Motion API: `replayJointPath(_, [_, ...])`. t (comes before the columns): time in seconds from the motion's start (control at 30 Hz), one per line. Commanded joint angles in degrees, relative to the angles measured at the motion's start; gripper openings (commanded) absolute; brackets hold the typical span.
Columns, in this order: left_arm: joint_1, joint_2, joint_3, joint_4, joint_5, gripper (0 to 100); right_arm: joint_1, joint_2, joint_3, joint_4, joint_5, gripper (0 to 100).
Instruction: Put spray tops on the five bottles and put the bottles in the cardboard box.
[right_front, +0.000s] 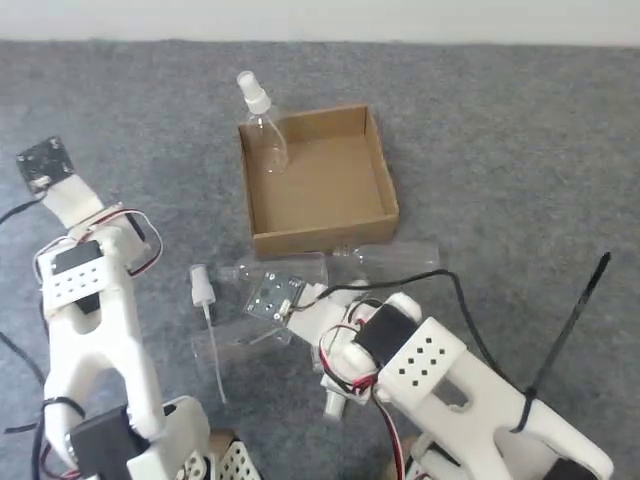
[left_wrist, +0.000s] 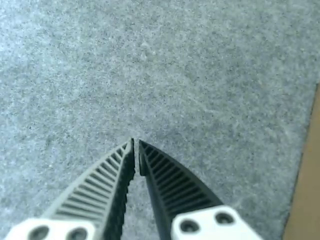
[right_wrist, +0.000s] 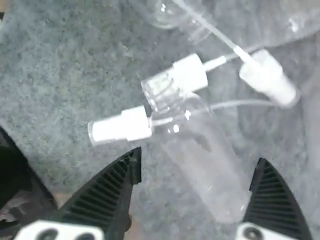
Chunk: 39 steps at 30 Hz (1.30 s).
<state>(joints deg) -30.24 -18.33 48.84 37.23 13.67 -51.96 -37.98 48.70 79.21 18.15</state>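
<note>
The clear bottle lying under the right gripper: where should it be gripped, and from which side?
Probably across the mid-body of the clear bottle, coming from above: it lies flat on the carpet, its cylinder between the open fingers of the right gripper, while loose spray tops crowd its neck.

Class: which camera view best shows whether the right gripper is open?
The right wrist view: the right gripper has its fingers spread wide over a lying bottle. In the high view its arm covers the fingers. The left wrist view looks at carpet instead.
</note>
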Motion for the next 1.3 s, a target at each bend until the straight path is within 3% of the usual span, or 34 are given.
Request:
replayJointPath(0.0, [-0.1, -3.1, -0.6, -1.3, 0.4, 1, -0.2, -2.0, 2.0, -4.0, 6.3, 30.7])
replayJointPath(0.33, [0.0, -3.0, -0.6, -1.3, 0.4, 1, -0.1, -2.0, 10.2, -13.4, 7.5, 30.2])
replayJointPath(0.5, [0.0, -3.0, -0.5, -1.3, 0.4, 1, 0.8, -2.0, 13.5, -19.3, 7.5, 16.9])
replayJointPath(0.63, [0.0, -3.0, -0.5, -1.3, 0.4, 1, 6.8, -2.4, 13.8, -21.1, 7.6, 9.5])
replayJointPath(1.27, [0.1, -3.0, -0.5, -1.4, 0.2, 1, 33.1, -2.2, 8.5, -13.5, 13.1, 9.5])
